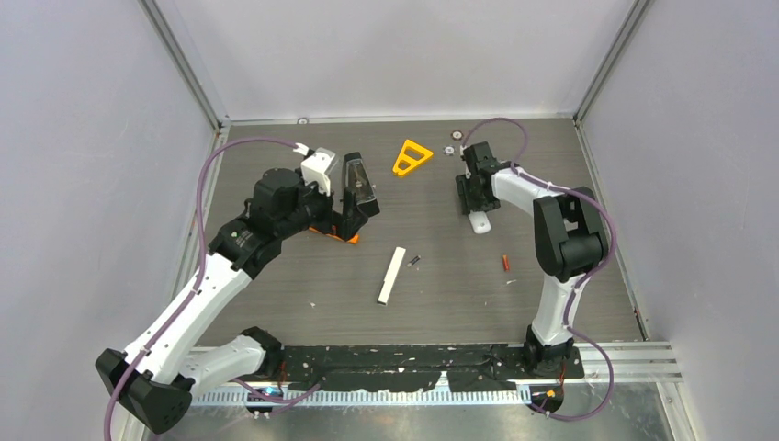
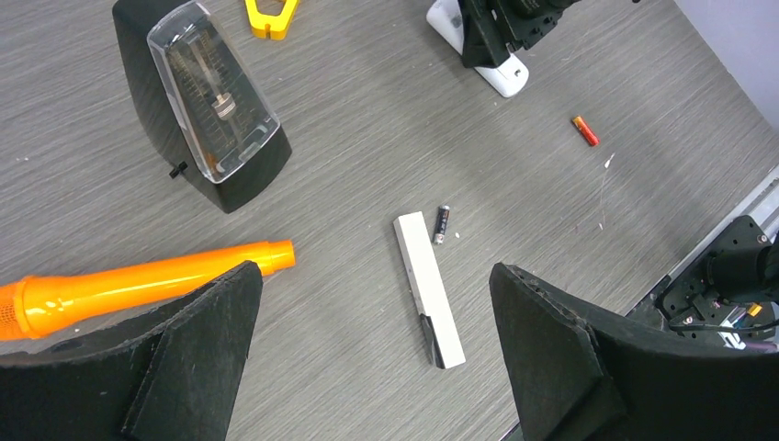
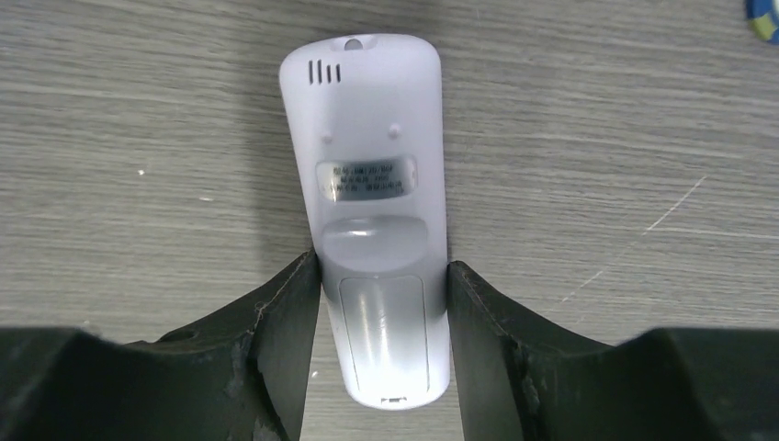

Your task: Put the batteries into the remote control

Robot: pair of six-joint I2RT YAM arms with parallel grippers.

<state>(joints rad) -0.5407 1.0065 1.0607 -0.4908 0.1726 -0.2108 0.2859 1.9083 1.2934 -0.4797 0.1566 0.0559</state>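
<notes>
The right pincer (image 3: 383,271) clasps the white remote (image 3: 367,138) by both sides (back face up) on the desk (image 3: 597,138), upper right in the overhead view. The left pincer (image 2: 375,276) gapes wide, empty. A dark grey battery (image 2: 442,223) lies mid-frame beside a white bar (image 2: 428,287); a red battery (image 2: 585,130) further right

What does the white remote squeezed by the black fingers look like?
The white remote is smooth plastic with rounded ends. It lies flat on the grey table, back side up. You can see four little slots near the top, a grey label, a scooped dent, and below that the battery lid, which looks closed. The right gripper clamps it, its black fingers touching both long sides.
</notes>
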